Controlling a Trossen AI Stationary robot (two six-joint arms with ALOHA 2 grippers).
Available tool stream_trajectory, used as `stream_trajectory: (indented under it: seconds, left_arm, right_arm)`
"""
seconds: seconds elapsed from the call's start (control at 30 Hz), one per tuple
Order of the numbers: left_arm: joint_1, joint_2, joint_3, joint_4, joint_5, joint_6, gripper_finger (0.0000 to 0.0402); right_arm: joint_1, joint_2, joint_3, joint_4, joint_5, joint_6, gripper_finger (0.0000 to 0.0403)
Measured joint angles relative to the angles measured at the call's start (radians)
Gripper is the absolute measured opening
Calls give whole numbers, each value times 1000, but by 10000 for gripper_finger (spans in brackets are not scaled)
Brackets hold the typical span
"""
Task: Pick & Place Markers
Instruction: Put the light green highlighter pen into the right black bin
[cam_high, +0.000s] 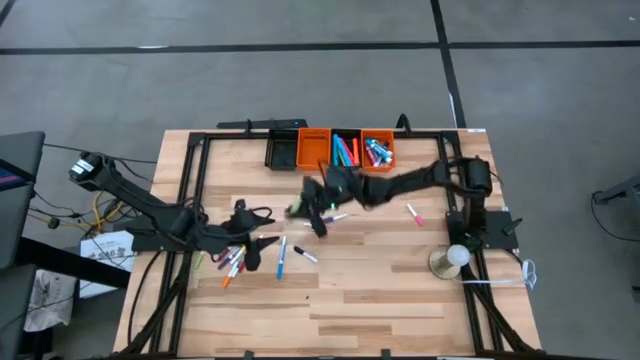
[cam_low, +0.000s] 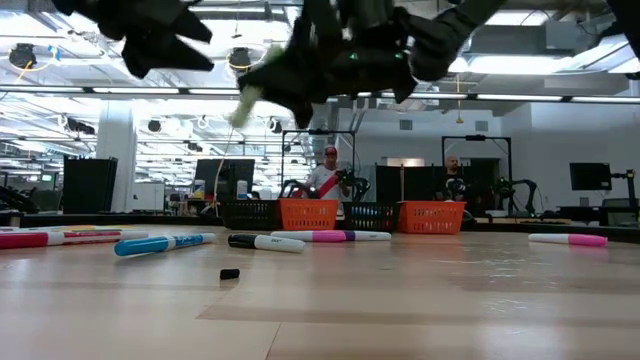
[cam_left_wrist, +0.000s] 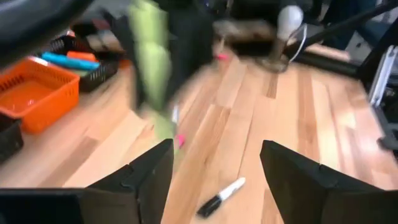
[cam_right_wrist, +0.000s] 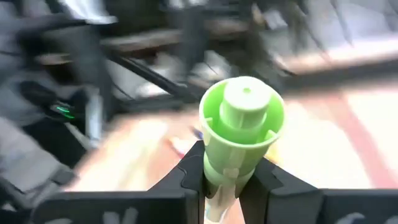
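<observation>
The right gripper (cam_right_wrist: 222, 180) has its 2 fingers pressed tight on a green marker (cam_right_wrist: 241, 134). In the right wrist view the marker's round green cap sticks up between the fingers. In the high view this right gripper (cam_high: 312, 207) is near the middle of the frame, above the wooden table (cam_high: 380, 300), and the green marker (cam_high: 299, 207) pokes out to its left.

The left gripper (cam_left_wrist: 214, 171) is wide open and holds nothing. Its 2 dark fingers stand far apart at the bottom of the left wrist view, and a black and white marker (cam_left_wrist: 221, 196) lies on the table between them. In the high view the left gripper (cam_high: 268, 248) is left of the middle, next to a bunch of markers (cam_high: 232, 262) lying on the table.

More markers (cam_high: 345, 152) sit in the bins (cam_high: 345, 150) at the top middle. A pink marker (cam_high: 414, 214) lies alone to the right.
</observation>
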Motion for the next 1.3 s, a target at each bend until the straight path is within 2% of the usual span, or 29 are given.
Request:
stream_trajectory:
  seconds: [0.17,0.3,0.33,0.43,0.5,0.77,0.93,1.3]
  left_arm:
    - [25,6,-47,-1,16,-23,236]
    - [80,6,-64,0,134,-62,231]
    - [94,7,-70,0,165,-77,230]
    - [140,13,-99,-4,221,-111,224]
    - [172,20,-116,1,242,-131,221]
    - [247,19,-144,1,316,-150,216]
    - [248,19,-144,1,316,-150,216]
    - [248,19,-144,8,315,-153,215]
  right_arm:
    - [-123,-31,140,-425,43,-30,48]
    - [-222,-41,293,-761,82,-44,50]
    - [-249,-41,329,-846,110,-59,51]
    - [-320,-39,394,-994,286,-81,51]
    - [-366,-38,403,-1038,357,-80,52]
    - [-485,-36,404,-1167,382,-54,53]
    - [-484,-35,404,-1196,374,-60,53]
    - [-459,76,403,-1247,384,-91,54]
